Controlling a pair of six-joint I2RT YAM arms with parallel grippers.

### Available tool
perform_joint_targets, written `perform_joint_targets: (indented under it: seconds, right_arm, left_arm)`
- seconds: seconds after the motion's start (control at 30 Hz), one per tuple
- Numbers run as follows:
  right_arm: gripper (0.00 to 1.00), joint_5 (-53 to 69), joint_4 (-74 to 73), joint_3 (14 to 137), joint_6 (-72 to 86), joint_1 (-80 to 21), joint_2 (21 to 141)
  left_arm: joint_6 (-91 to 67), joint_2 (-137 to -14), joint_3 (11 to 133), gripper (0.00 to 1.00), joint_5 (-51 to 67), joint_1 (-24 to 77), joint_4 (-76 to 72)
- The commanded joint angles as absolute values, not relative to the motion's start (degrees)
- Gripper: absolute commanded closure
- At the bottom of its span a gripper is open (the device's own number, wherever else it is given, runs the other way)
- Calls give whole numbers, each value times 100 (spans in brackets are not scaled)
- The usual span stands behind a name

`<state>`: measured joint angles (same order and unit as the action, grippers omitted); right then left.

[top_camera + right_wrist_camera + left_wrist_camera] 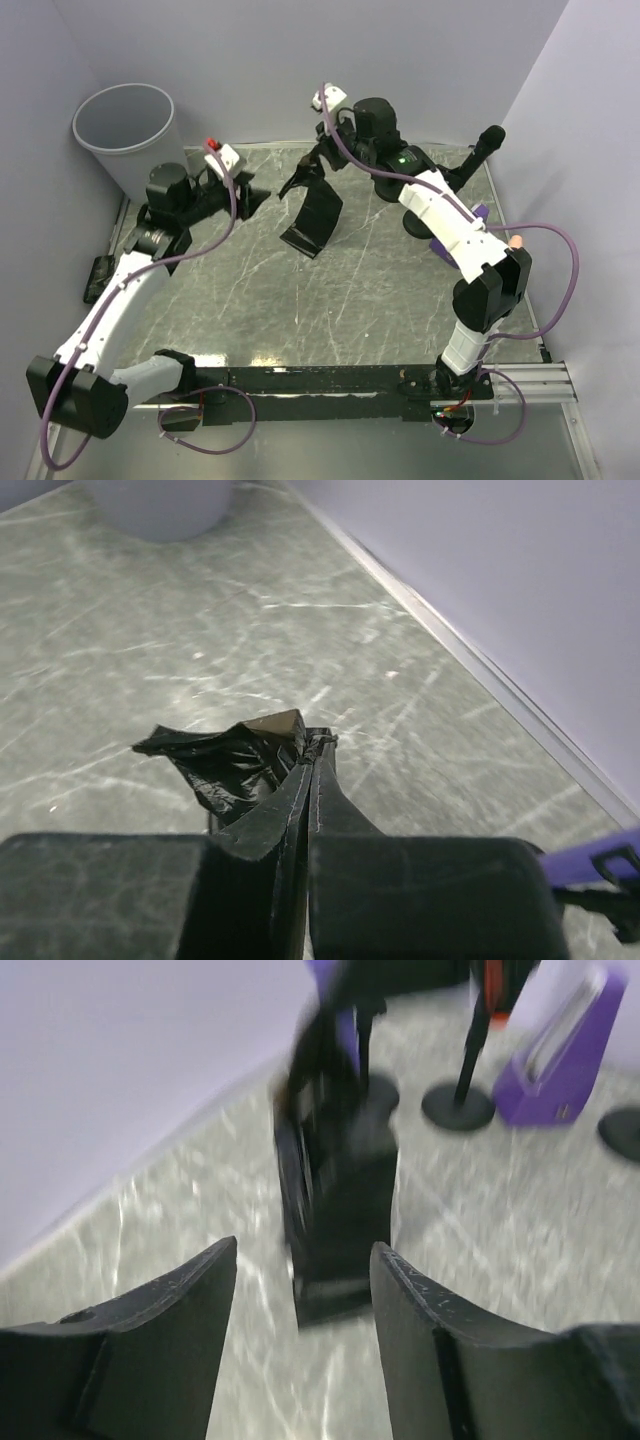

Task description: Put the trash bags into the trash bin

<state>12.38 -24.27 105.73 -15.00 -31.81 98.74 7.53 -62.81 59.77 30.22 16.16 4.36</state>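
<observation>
The right gripper (pixel 312 172), upper middle of the overhead view, is pinched tight on the top of a black bag (pixel 315 220), which hangs below it. Just left, the left gripper (pixel 255 198) has its jaws apart, holding nothing. The bin (pixel 135 160) stands upper left.
</observation>
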Motion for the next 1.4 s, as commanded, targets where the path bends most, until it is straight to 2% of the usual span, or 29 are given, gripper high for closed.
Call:
perform_joint_targets:
  seconds: [0.0, 0.3, 0.43, 0.53, 0.77, 0.9, 1.17, 1.37]
  right_arm:
    - [100, 1678, -2434, 10740, -1776, -3454, 9589]
    - [100, 1951, -2531, 11065, -1688, -3551, 9624]
    - [100, 2083, -2549, 11127, -1661, -3595, 9615]
    - [100, 2188, -2575, 11136, -1652, -3638, 9606]
    - [100, 2180, -2628, 11083, -1722, -3683, 9589]
    - [100, 2197, -2637, 11048, -1766, -3683, 9545]
    - [100, 2311, -2663, 10969, -1811, -3683, 9483]
    - [100, 2373, -2672, 10934, -1846, -3683, 9466]
  left_arm:
    - [177, -6933, 6775, 39, 3445, 1661, -359]
    - [272, -7883, 7347, 43, 4007, 1775, -747]
    - [456, -7971, 7330, 46, 4052, 1854, -686]
    - [589, -8094, 7365, 53, 3955, 1898, -589]
    - [326, -8147, 7365, 53, 4280, 1881, -729]
    - [80, -8297, 7532, 62, 4499, 1785, -528]
    - [-70, -8367, 7549, 60, 4842, 1521, -510]
    - [199, -8630, 7743, 68, 4869, 1512, -414]
